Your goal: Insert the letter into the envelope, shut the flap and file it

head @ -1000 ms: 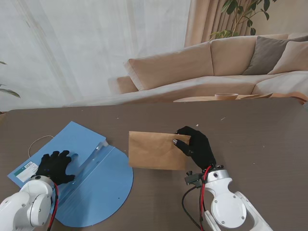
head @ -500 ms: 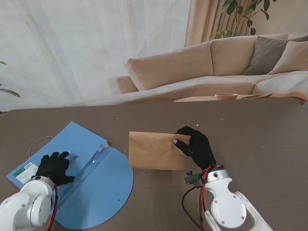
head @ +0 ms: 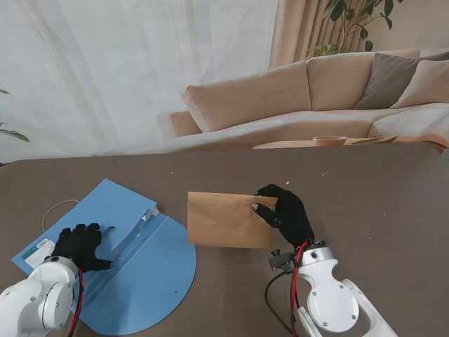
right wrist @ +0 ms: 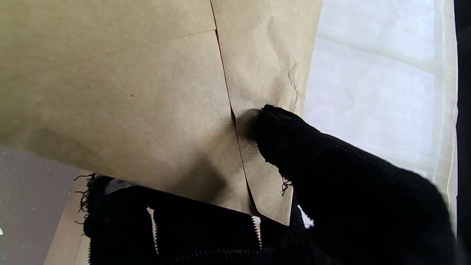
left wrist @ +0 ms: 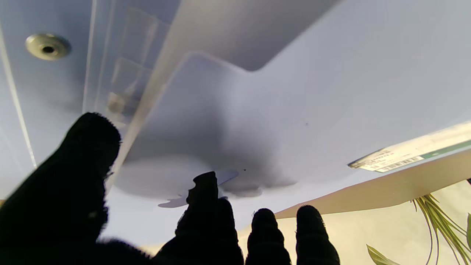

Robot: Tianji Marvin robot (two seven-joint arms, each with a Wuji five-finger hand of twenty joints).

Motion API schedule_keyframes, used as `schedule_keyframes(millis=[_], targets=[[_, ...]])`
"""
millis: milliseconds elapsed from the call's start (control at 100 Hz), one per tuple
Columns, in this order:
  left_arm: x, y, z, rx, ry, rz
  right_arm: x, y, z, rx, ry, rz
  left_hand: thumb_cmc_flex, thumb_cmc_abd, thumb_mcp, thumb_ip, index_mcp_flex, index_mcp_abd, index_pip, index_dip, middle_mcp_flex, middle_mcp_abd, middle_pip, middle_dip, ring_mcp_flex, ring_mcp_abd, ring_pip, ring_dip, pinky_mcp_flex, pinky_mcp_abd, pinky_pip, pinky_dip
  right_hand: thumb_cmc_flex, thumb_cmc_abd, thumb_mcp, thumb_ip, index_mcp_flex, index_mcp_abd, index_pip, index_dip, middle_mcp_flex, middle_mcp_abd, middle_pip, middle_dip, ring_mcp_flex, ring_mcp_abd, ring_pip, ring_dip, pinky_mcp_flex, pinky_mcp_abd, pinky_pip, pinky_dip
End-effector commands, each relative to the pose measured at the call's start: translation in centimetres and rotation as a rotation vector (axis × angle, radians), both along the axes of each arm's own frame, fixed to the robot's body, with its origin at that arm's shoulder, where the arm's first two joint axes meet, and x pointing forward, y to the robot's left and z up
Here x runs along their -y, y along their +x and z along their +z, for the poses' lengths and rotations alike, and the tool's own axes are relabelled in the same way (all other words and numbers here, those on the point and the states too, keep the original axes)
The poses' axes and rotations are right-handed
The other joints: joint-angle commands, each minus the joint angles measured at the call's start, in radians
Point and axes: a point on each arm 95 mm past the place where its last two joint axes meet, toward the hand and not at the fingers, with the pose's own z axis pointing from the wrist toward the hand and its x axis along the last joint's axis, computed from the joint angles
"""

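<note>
A: How far along does the job look?
B: Late, I judge. No loose letter shows anywhere, so it is probably inside the envelope (head: 231,220) already, and the wrist view shows the flap (right wrist: 257,73) lying folded flat. Only the filing seems left.
A: Start from the left, then.
B: The left hand (head: 78,245) rests on the blue folder (head: 133,267), fingers (left wrist: 206,198) spread on the left panel with nothing clasped. The folder lies open on the table (head: 379,189), its rounded cover to the right and a label (head: 36,249) at the left corner.
A: And the envelope?
B: Just right of the folder, slightly overlapping its edge in view, held off the table. The right hand (head: 284,214) is clamped on its right edge, thumb (right wrist: 287,140) on the flap side and other fingers behind.
</note>
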Motion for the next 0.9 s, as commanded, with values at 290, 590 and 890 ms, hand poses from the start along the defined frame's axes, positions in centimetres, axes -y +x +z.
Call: schedule_keyframes(millis=[290, 590, 890], targets=[[0.5, -0.3, -0.2, 0.02, 0.001, -0.025, -0.4, -0.1, -0.1, -0.008, 0.007, 0.018, 0.173, 0.059, 0.04, 0.046, -0.052, -0.006, 0.048, 0.056, -0.01, -0.018, 0.026, 0.097, -0.004, -0.009, 0.004, 0.048, -0.011, 0.004, -0.003, 0.012, 0.052, 0.016, 0.043, 0.039, 0.039, -0.036, 0.051, 0.051, 0.013, 0.003, 0.028, 0.004, 0.014, 0.005, 0.031, 0.022, -0.004, -0.004, 0.043, 0.02], [0.5, -0.3, 0.8, 0.076, -0.078, -0.031, -0.6, 0.0, -0.2, -0.01, 0.002, 0.027, 0.345, 0.079, -0.031, 0.02, 0.07, 0.013, 0.014, 0.016, 0.006, 0.006, 0.087, 0.179, -0.015, 0.018, 0.047, 0.226, -0.025, 0.02, 0.039, 0.118, 0.052, 0.017, 0.043, 0.04, 0.039, -0.036, 0.05, 0.051, 0.013, 0.002, 0.028, 0.003, 0.012, 0.005, 0.031, 0.022, -0.005, -0.004, 0.043, 0.022], [0.5, 0.4, 2.3, 0.11, -0.131, -0.039, -0.8, 0.1, -0.3, -0.011, 0.0, 0.033, 0.442, 0.074, -0.131, 0.024, 0.164, 0.0, -0.01, -0.115, 0.06, 0.028, 0.248, 0.047, -0.007, 0.036, 0.065, 0.368, -0.003, 0.042, 0.053, 0.203, 0.052, 0.017, 0.044, 0.041, 0.038, -0.038, 0.05, 0.051, 0.012, 0.002, 0.029, 0.003, 0.013, 0.005, 0.032, 0.022, -0.005, -0.004, 0.042, 0.023]])
